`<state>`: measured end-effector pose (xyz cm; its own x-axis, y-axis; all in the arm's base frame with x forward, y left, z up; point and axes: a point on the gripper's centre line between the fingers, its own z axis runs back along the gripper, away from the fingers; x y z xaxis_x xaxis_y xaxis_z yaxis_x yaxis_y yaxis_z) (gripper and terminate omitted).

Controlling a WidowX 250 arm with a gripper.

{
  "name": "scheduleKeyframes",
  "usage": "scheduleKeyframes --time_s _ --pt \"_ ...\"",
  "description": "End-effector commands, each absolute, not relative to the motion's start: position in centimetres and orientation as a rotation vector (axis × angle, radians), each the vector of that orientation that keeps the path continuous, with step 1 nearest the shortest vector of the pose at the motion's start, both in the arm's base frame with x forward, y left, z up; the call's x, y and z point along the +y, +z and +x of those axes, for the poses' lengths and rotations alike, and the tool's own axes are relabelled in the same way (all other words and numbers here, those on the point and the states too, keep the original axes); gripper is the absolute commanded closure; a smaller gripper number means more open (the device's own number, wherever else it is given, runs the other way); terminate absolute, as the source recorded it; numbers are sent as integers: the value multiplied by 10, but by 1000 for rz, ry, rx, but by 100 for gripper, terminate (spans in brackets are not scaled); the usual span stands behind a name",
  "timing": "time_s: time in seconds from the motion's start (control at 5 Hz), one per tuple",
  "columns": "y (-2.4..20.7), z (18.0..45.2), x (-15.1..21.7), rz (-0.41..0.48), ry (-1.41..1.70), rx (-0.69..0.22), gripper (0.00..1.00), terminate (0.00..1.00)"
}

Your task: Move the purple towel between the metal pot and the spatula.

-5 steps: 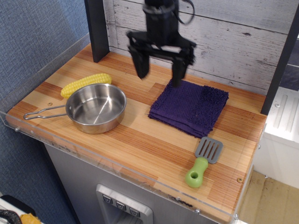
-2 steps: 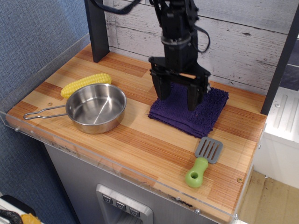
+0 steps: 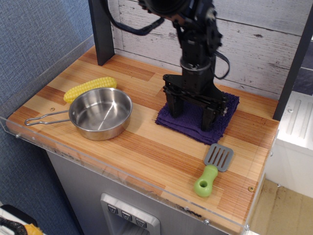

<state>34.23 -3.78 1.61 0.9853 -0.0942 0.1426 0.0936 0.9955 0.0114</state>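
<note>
Gripper: black gripper (image 3: 192, 115) is right down on the purple towel (image 3: 188, 122), fingers spread wide, one near the towel's left side and the other toward its front right. Both tips look pressed into the pile, nothing pinched between them as far as I can see.

Purple towel: folded, dark purple and fuzzy, lying flat on the wooden counter (image 3: 146, 147) toward the back right, just in front of the grey plank wall (image 3: 254, 44). The arm hides a fair bit of its middle.

Metal pot: shiny little steel pan (image 3: 100, 113) on the left half of the counter, open side up, wire loop handle pointing left. Well apart from the towel, with bare wood between them.

Spatula: toy spatula (image 3: 213, 170) near the front right, grey slotted blade toward the towel, lime-green handle toward the front edge. The blade sits just in front of the towel's front corner, not touching.

Corn: yellow corn cob (image 3: 90, 88) lying right behind the pot, snug against its rim.
</note>
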Motion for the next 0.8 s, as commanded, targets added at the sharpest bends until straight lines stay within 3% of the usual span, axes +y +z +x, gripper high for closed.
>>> scheduleKeyframes --time_s 0.0,0.2,0.6 --pt "1 326 -24 110 7 -241 0 0" --pt "5 316 -19 88 -17 -206 0 0" --pt "44 303 -14 14 -23 -172 0 0"
